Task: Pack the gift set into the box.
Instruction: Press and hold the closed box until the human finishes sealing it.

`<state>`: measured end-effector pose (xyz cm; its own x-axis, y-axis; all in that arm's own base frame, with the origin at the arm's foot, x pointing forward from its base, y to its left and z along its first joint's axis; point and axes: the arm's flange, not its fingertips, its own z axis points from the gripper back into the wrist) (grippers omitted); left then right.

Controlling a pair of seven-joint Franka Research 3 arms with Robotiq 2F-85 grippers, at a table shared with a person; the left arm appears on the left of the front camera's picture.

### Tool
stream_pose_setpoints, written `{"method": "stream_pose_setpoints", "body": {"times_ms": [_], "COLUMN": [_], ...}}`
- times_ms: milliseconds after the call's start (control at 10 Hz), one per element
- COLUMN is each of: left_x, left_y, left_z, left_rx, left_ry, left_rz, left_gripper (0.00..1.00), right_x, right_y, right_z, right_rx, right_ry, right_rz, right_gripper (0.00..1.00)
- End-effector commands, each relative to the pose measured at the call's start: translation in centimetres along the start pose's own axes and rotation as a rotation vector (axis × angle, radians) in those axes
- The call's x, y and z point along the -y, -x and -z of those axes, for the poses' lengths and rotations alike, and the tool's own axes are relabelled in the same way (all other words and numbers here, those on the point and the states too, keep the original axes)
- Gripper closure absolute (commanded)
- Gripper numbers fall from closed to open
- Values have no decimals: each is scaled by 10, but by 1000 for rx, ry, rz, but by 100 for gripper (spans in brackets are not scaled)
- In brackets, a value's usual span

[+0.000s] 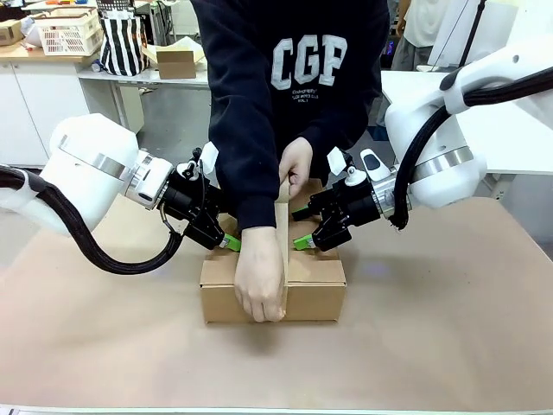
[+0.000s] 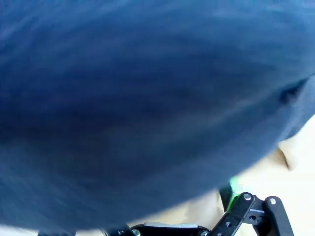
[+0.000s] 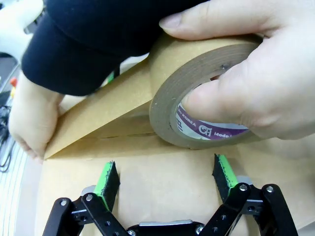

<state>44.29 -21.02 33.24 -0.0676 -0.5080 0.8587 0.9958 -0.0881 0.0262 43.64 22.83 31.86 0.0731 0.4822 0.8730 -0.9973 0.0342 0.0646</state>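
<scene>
The box point(image 1: 315, 294), a brown cardboard carton, sits at the table's middle with its top flaps down. The gift set is hidden. A person holds a roll of brown tape point(image 3: 197, 98) over the top seam and presses the tape strip point(image 1: 282, 233) onto the front wall with the other hand point(image 1: 259, 285). My left gripper point(image 1: 226, 240) rests on the box top's left side, open as far as its one visible finger point(image 2: 236, 194) shows; a dark sleeve covers the rest. My right gripper point(image 3: 165, 177) stands open on the top's right side, just short of the roll.
Brown paper covers the table point(image 1: 449, 346). The person's torso and arms fill the space between my arms. Far back, a counter holds a small carton point(image 1: 177, 62), a white basket point(image 1: 69, 30) and a striped bag point(image 1: 121, 43).
</scene>
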Motion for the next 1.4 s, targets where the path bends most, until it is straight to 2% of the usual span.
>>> {"method": "stream_pose_setpoints", "body": {"times_ms": [0,1300], "left_x": [2,2], "left_y": [3,3], "left_z": [0,0], "left_rx": [0,0], "left_ry": [4,4], "left_rz": [-1,-1], "left_gripper": [0,0], "right_x": [-1,-1], "right_y": [4,4], "right_z": [1,1], "right_rx": [0,0], "right_ry": [9,9], "right_rz": [14,14], "right_gripper": [0,0]}}
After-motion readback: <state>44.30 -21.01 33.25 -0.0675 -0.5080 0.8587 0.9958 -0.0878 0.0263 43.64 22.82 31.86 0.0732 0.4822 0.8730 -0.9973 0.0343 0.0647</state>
